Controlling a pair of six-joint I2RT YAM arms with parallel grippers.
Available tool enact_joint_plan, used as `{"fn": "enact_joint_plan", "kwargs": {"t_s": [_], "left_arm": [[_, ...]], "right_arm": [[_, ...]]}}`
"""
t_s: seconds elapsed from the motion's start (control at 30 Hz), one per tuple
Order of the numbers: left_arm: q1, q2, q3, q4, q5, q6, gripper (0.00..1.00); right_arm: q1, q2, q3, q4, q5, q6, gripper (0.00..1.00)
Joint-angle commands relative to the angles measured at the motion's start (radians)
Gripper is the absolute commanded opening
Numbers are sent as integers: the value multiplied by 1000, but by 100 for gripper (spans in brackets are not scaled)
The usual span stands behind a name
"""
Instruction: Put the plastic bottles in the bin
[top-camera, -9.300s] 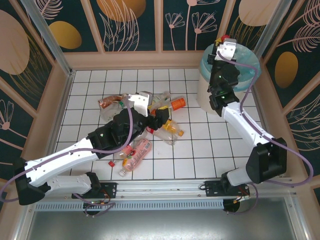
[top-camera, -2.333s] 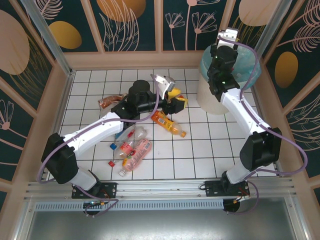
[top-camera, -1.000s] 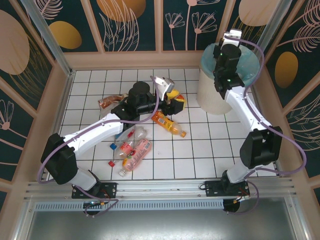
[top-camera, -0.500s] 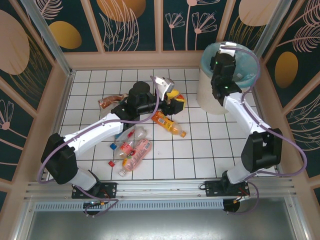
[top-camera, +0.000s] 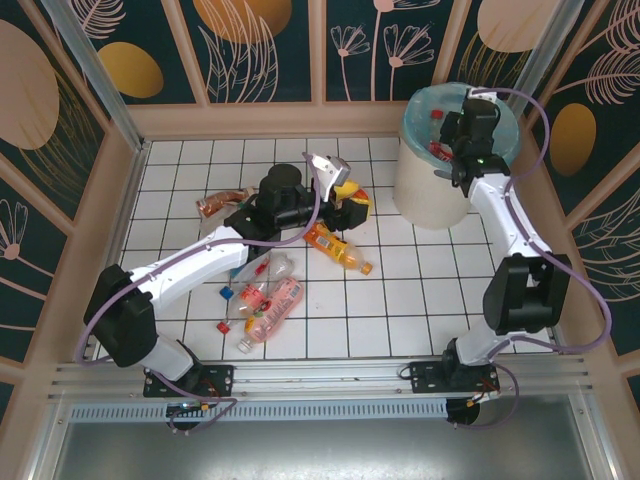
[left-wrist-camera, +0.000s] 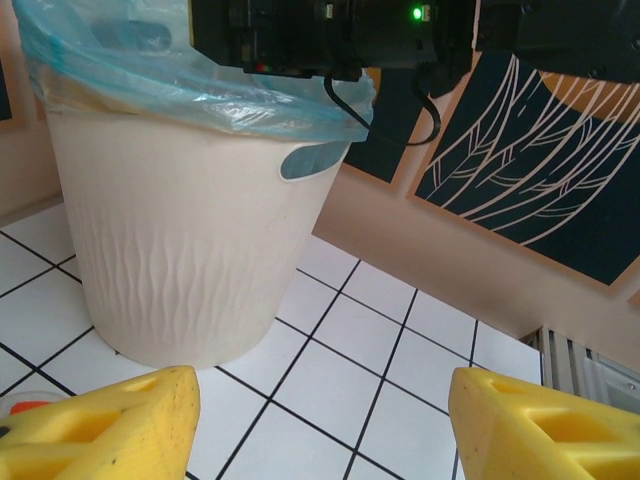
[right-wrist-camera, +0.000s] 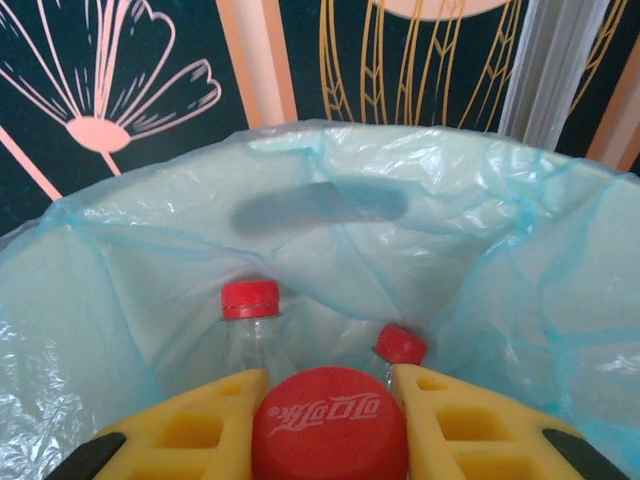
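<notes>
The cream bin with its blue-green liner stands at the back right. My right gripper hangs over its mouth. Seen from the right wrist, my right gripper is shut on a red-capped plastic bottle, above two more red-capped bottles inside the bin. My left gripper hovers mid-floor, left of the bin. In the left wrist view, the left gripper is open with bare tiles between its yellow fingers, facing the bin. An orange bottle lies below it.
More bottles lie on the tiled floor: a brown one at the left, a clear one, and a pink one nearer the arm bases. Wooden walls enclose the floor on three sides.
My right gripper has swung from the bin's far rim down toward its middle, over the opening, still holding the bottle. The left arm has turned and moved toward the bin.
</notes>
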Motion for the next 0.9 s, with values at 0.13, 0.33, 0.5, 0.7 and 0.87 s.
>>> {"fn": "enact_joint_plan", "kwargs": {"t_s": [0.13,0.33,0.5,0.7,0.87], "left_arm": [[-5,9,-5,28,3,-7,67],[-5,8,-5,27,1,-2,67],[-4,12,-6,28,2,-3,67],[-5,18,-6,27,0,-1,67],[-5,21,-6,25,-1,0,67]], "right_arm": [[-6,112,93,-285,-125,44,28],[-4,131,66,-278,-89,19,27],[25,78,34,-127,25,-19,16],[43,-25,-12,155,180,-39,9],[46,-25,-44,285,239,-44,8]]}}
